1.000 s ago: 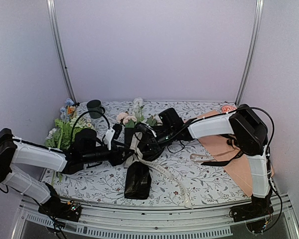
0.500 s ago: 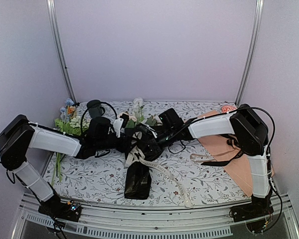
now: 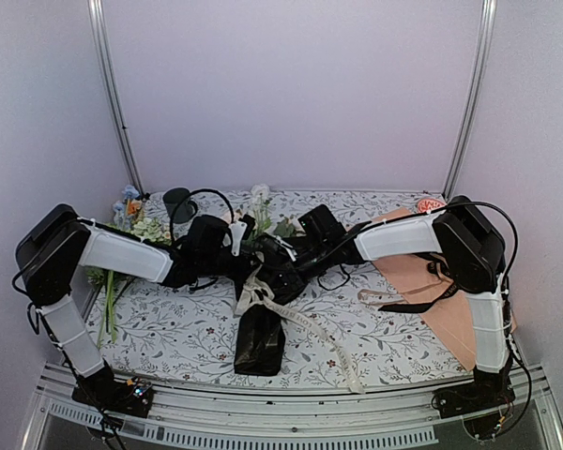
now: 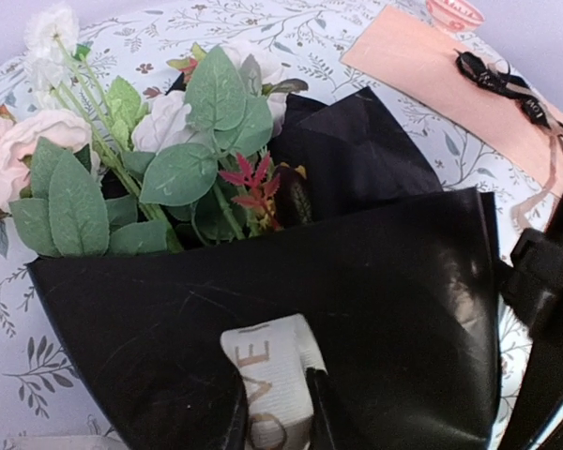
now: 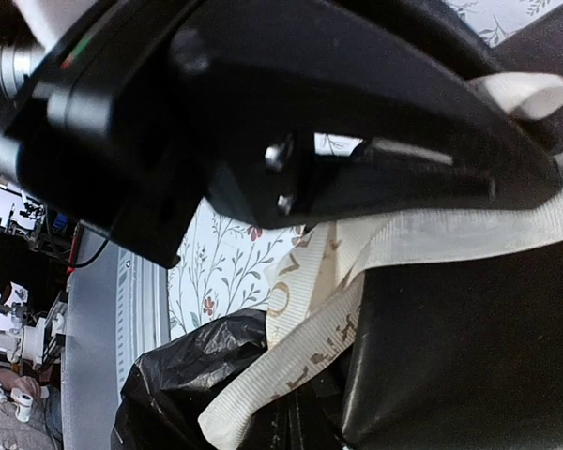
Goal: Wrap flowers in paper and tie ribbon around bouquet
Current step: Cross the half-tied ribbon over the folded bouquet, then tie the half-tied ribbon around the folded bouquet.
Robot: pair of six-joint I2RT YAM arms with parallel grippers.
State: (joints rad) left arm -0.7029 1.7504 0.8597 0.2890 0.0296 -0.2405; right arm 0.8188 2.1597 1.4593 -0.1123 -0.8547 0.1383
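The bouquet [image 3: 259, 319] lies mid-table, its black paper [image 4: 375, 300] wrapped as a cone. The flowers [image 4: 159, 159], pink and white with green leaves, stick out at the far end. The cream ribbon [image 3: 305, 323] circles the cone's neck, and one end trails toward the front edge. My left gripper [image 4: 274, 375] is closing on a fold of the lettered ribbon [image 4: 267, 361] lying on the paper. My right gripper [image 5: 296, 417] meets it from the right, shut where a ribbon strand [image 5: 357, 281] crosses its tips. The left gripper's black body fills the top of the right wrist view.
A peach sheet [image 3: 422, 281] with a dark ribbon [image 3: 403, 305] on it lies at the right. A leftover mixed bunch [image 3: 122, 239] and a dark cup [image 3: 178, 202] stand at the back left. A small pink thing [image 3: 430, 203] sits at the back right.
My left arm has swung back and to the right, up to the bouquet's neck. Its jaws were half open and are now closing on the ribbon. The right arm has stayed put.
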